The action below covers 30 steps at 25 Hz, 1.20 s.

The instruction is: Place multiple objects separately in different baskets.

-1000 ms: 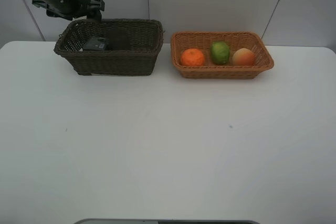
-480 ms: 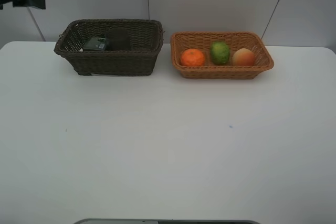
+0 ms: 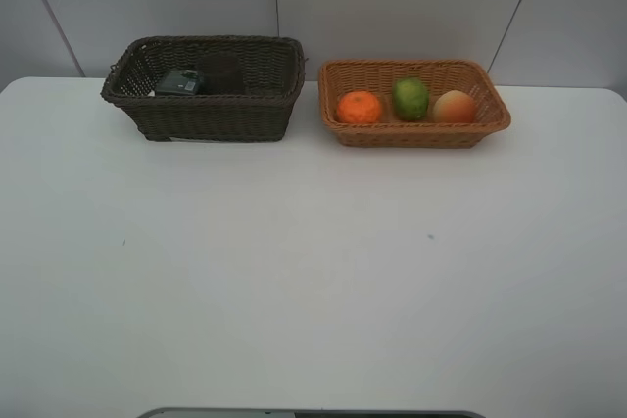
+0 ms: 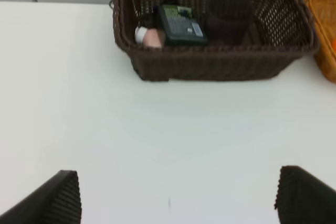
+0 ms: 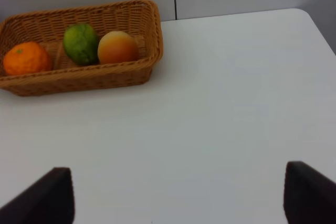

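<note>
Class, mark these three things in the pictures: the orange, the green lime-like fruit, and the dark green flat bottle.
orange (image 3: 360, 107), exterior high view, middle of its peel.
green lime-like fruit (image 3: 410, 98), exterior high view, centre of its skin.
dark green flat bottle (image 4: 181, 23), left wrist view, middle of its flat labelled face.

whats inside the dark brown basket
Inside the dark basket: a flat green bottle, a pink bottle beside it, and a dim mauve cup. The near wall hides their lower parts and the basket floor.
</note>
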### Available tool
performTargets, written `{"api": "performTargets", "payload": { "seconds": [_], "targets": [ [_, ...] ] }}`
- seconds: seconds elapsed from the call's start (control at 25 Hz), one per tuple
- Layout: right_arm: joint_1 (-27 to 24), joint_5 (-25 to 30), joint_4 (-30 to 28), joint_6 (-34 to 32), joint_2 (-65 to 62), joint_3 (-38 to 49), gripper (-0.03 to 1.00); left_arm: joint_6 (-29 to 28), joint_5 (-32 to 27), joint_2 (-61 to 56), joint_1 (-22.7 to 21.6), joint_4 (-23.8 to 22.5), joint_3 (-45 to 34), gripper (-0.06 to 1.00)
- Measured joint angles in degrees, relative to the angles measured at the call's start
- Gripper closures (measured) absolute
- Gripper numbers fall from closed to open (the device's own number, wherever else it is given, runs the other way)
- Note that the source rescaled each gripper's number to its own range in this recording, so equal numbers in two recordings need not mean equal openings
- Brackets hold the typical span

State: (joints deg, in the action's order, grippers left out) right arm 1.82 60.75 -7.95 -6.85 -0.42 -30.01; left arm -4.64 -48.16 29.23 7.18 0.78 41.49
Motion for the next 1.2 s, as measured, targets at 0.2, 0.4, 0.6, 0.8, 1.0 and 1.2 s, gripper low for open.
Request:
{"api": "performTargets", "payload": {
  "seconds": [0.2,0.4,0.6,0.8,1.0,1.2],
  "targets": [
    [0.00,0.00,0.00,0.00,0.00,0.00,0.20,0.14,-7.23,-7.20,0.00,0.17,-1.90,-0.01],
    [0.00,0.00,0.00,0.00,0.00,0.00,0.20,0.14,-8.75,-14.76,0.00,1.14,-8.04,-0.01],
    [0.00,0.00,0.00,0.00,0.00,0.00,0.20,0.45,-9.19,-22.15,0.00,2.77,-11.31,-0.01],
    [0.00,0.00,0.00,0.00,0.00,0.00,0.20,3.85,-9.89,-24.87,0.00,2.48,-11.41,-0.01],
    [0.00,0.00,0.00,0.00,0.00,0.00,0.20,4.64,-11.88,-24.94,0.00,1.83,-12.56,-0.01],
    [0.00,0.00,0.00,0.00,0.00,0.00,0.20,4.64,-12.15,-26.18,0.00,1.64,-12.62,-0.01]
  ]
}}
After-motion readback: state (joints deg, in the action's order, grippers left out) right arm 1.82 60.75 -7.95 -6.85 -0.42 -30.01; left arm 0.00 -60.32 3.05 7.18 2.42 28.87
